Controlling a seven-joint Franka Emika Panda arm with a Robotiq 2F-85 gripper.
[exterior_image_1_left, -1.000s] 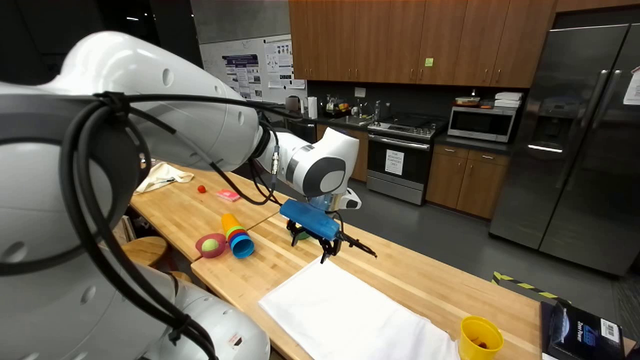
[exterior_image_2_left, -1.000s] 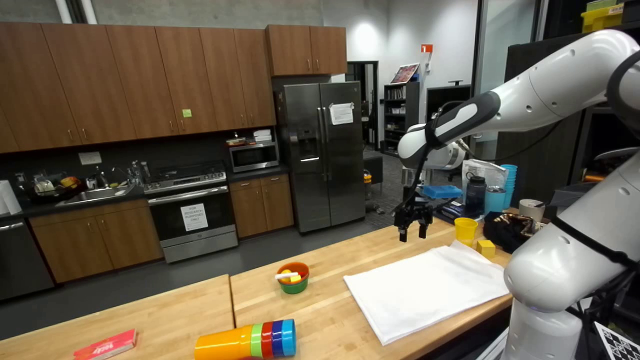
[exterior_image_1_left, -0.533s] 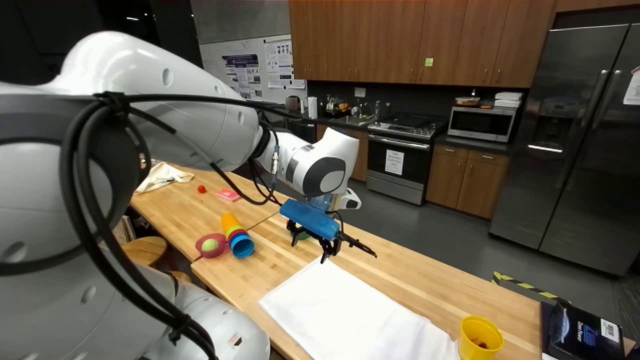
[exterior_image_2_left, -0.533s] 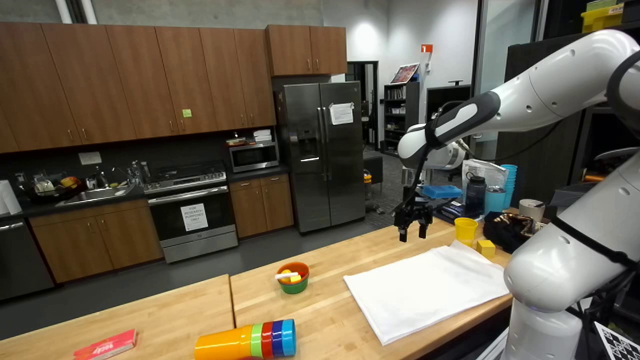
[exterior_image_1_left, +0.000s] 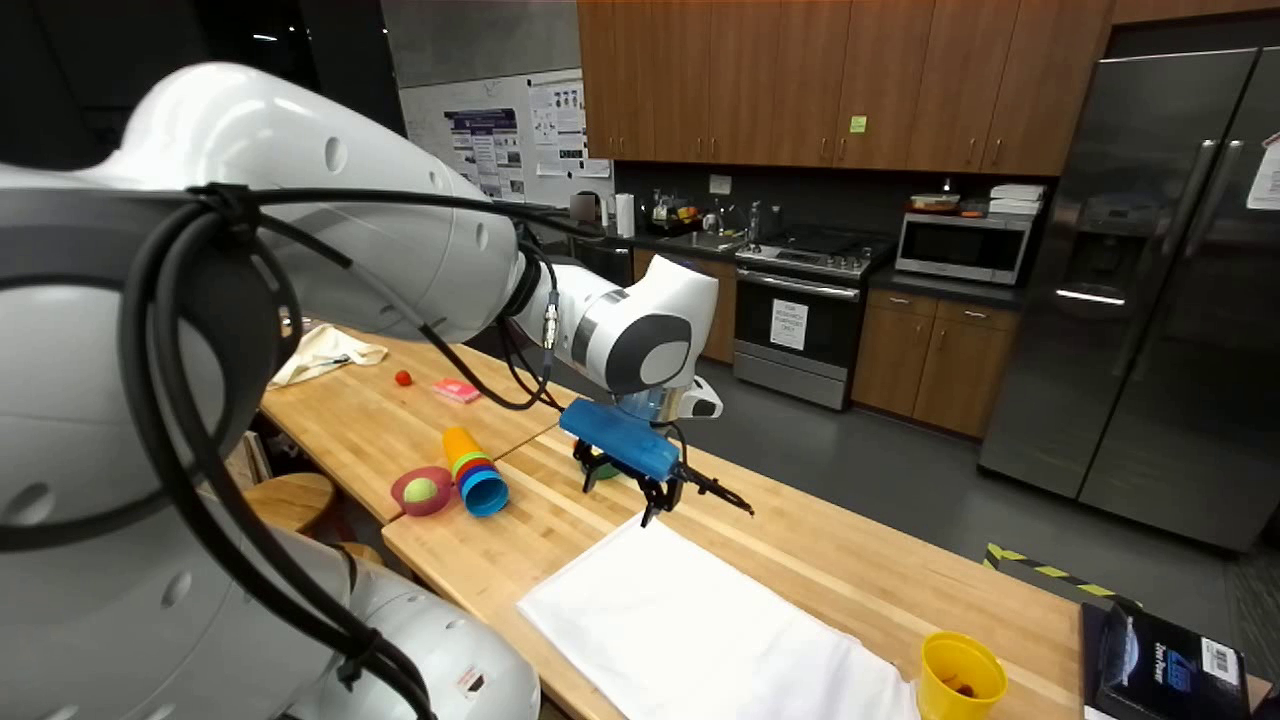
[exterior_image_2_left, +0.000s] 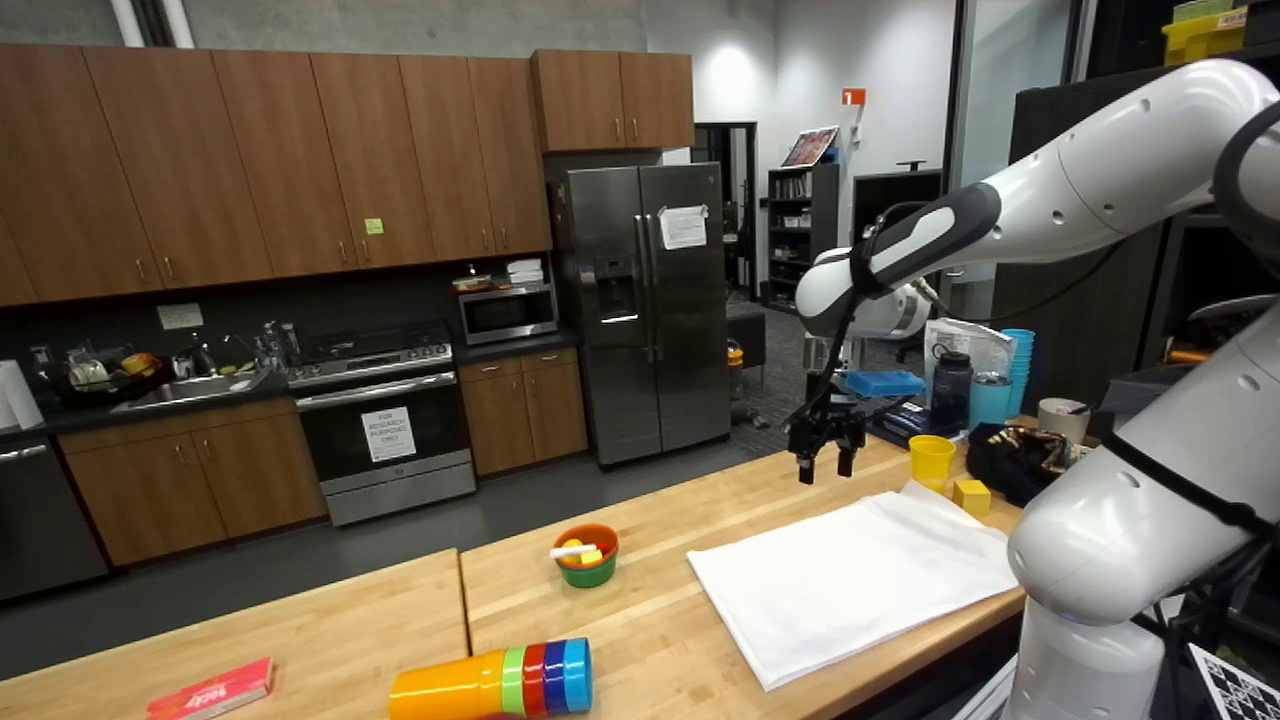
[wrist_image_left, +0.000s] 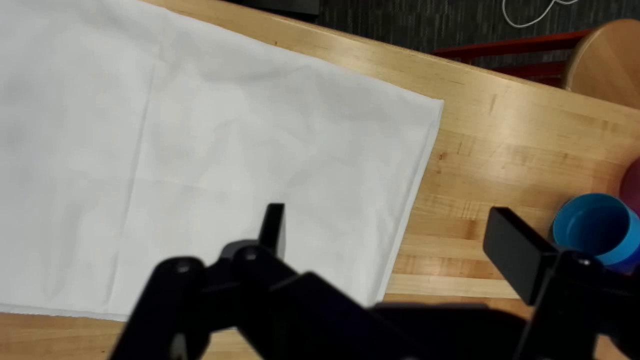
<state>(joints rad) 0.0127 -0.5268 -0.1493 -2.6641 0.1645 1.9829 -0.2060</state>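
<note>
In the middle right of an exterior view the gripper (exterior_image_2_left: 826, 467) hangs above the wooden table (exterior_image_2_left: 690, 520), fingers spread well apart, holding nothing. Nearest is a creased white cloth (wrist_image_left: 240, 150), lying flat across the left and centre of the wrist view. Likely light, limp and hardly fragile, it would take a pinch best at its hem or the corner toward the upper right, clear of the blue cup (wrist_image_left: 592, 225) at the right edge.

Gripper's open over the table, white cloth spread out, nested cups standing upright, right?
Not quite: an exterior view shows the nested cups lying on their side. The gripper is open over the table, with the white cloth spread out.
</note>
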